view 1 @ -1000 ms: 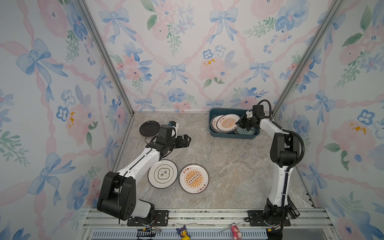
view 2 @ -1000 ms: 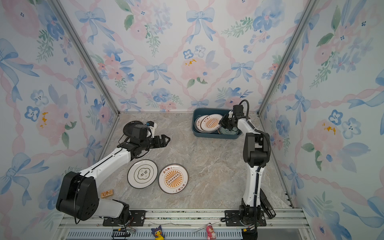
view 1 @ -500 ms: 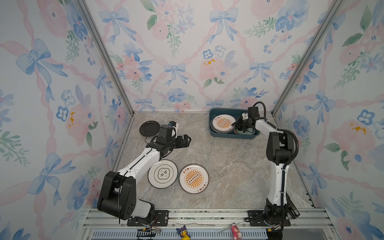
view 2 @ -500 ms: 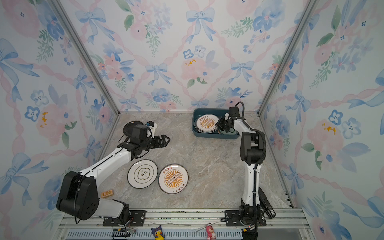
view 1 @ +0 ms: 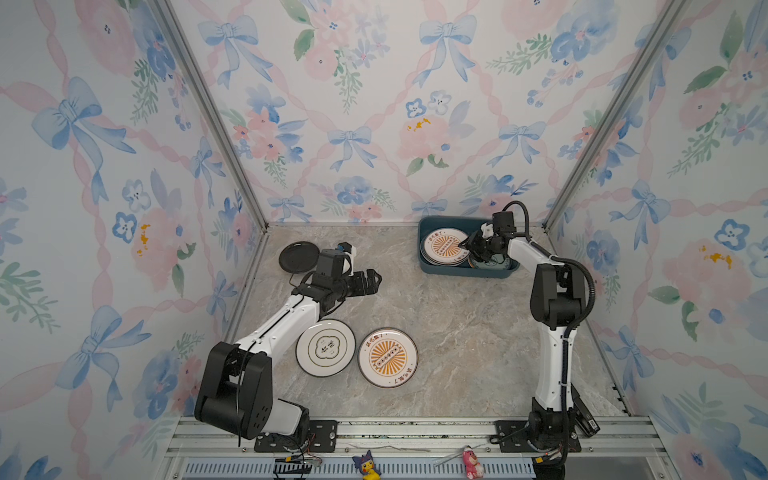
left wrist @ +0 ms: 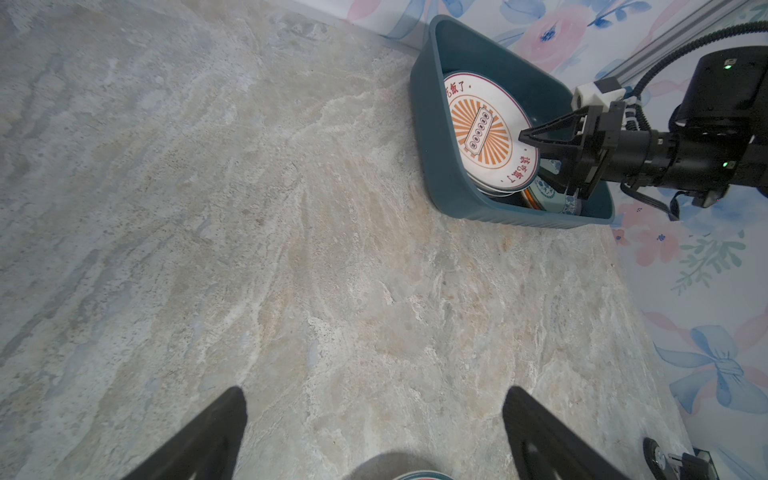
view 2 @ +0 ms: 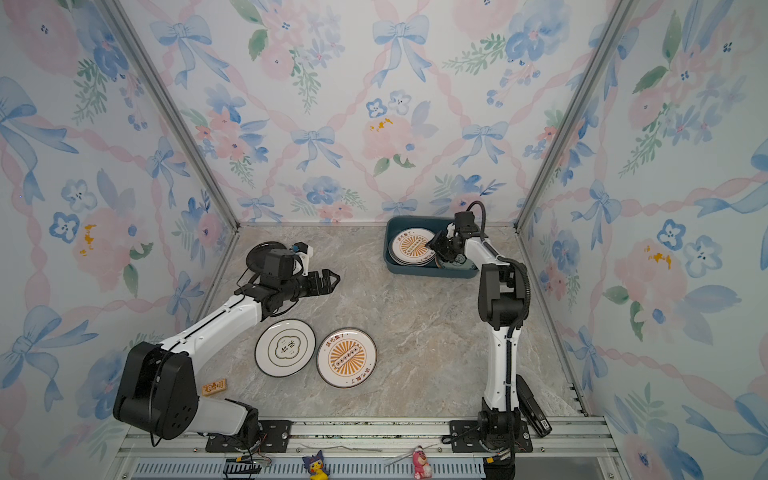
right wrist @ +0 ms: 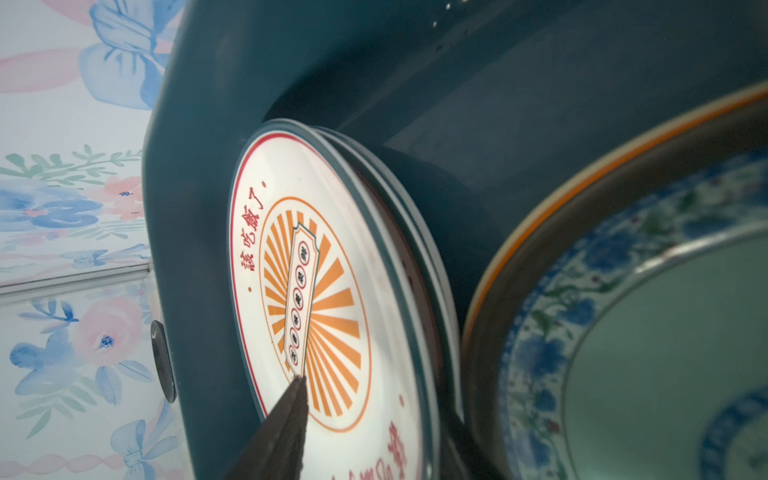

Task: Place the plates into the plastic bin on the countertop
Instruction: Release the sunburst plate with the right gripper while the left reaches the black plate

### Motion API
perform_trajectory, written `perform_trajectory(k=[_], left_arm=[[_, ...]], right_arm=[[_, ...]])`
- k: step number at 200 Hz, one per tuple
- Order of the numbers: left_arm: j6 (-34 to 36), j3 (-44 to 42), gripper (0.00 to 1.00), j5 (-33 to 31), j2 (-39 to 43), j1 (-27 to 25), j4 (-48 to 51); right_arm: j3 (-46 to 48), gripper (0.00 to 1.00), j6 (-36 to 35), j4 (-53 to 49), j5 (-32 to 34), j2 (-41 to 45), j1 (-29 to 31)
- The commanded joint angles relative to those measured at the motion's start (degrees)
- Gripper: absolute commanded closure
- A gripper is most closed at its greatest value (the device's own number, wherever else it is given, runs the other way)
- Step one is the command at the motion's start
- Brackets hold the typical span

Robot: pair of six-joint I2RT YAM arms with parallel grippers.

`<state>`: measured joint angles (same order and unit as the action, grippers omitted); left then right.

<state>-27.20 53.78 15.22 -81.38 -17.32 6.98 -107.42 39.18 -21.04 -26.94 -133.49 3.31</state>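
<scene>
The dark teal plastic bin (view 1: 457, 272) stands at the back right of the marble countertop (view 1: 457, 332). In it a white sunburst plate (view 1: 444, 246) tops a stack, beside a teal-patterned plate (view 1: 494, 262). My right gripper (view 1: 471, 245) reaches into the bin with its jaws open across that sunburst plate's (right wrist: 332, 291) rim. One finger (right wrist: 286, 424) lies over its face. A black plate (view 1: 298, 257), a cloud-emblem plate (view 1: 325, 347) and another sunburst plate (view 1: 387, 357) lie on the countertop. My left gripper (view 1: 372, 279) hovers open and empty above the countertop.
Floral walls close in the countertop at the back and both sides. A metal rail (view 1: 415, 432) runs along the front, with two small toy figures (view 1: 368, 465) below it. A little wooden tag (view 2: 214, 387) lies by the left arm's base.
My right gripper moved leftward in the bin with the sunburst plate, and its jaws went from shut to apart. The plate now lies on the stack. The left arm stayed still.
</scene>
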Motion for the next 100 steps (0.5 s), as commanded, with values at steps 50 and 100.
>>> perform_trajectory(k=[50, 100], left_arm=[[0.10, -0.65, 0.02, -0.62, -0.38, 0.44, 0.06], [-0.88, -1.35, 0.02, -2.14, 0.11, 2.14, 0.04]], right_arm=[[-3.49, 0.42, -6.20, -10.39, 9.02, -0.55, 0.86], [-4.77, 0.41, -7.90, -13.27, 11.28, -0.26, 1.07]])
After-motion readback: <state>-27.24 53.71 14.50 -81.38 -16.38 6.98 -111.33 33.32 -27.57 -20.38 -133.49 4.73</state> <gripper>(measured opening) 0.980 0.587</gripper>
